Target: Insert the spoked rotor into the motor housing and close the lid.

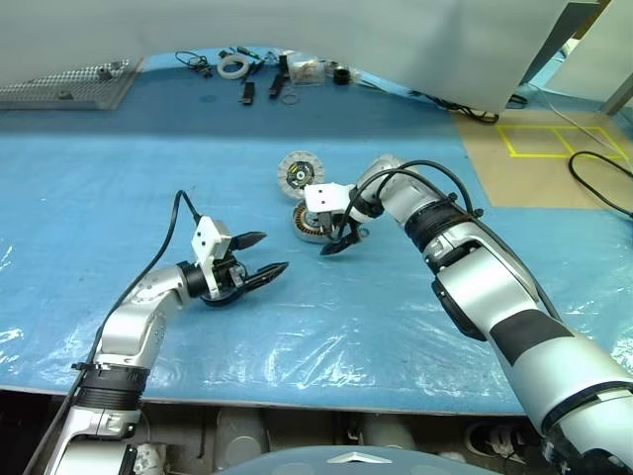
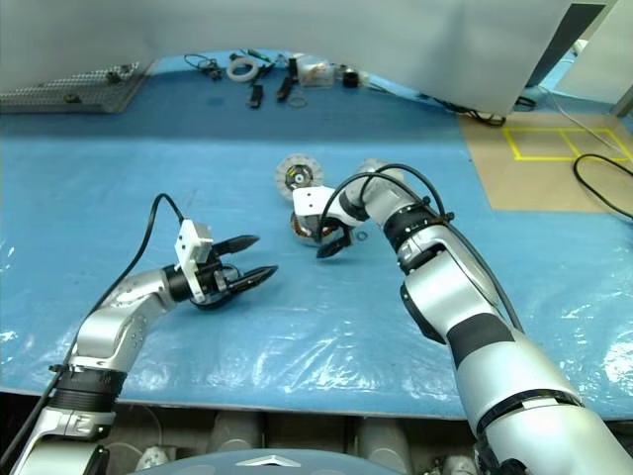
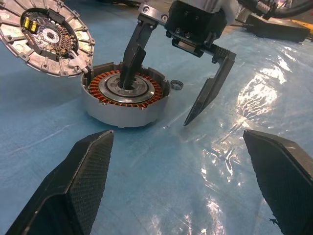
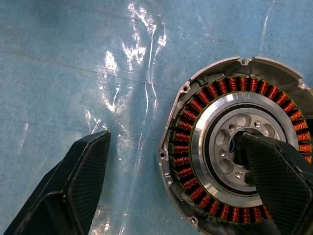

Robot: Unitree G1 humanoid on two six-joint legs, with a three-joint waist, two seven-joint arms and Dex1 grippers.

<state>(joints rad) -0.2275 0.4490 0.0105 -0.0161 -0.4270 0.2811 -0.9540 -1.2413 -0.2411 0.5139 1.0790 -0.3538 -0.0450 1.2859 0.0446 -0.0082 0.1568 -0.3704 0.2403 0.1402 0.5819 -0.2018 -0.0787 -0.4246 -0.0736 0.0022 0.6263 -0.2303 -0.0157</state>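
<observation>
The spoked rotor (image 3: 149, 89), a ring of copper-wound teeth around a silver centre, sits inside the motor housing (image 3: 122, 111), a shallow silver-grey cup on the blue sheet. The lid (image 3: 46, 36) stands tilted just beyond the housing with its whitish, segmented face toward me, its edge at the housing's rim. My right gripper (image 1: 334, 237) is open and points down over the housing. One finger (image 4: 279, 181) reaches into the rotor's open centre, the other (image 4: 73, 191) stands outside the housing wall, apart from it. My left gripper (image 1: 269, 253) is open and empty, a hand's width to the left of the housing.
A small metal ring (image 3: 176, 84) lies on the sheet beside the housing. Along the table's far edge are a tape roll (image 1: 233, 66), small tools and a perforated metal plate (image 1: 64, 87). At the table's far right, black cables cross the yellow-taped area (image 1: 559, 139).
</observation>
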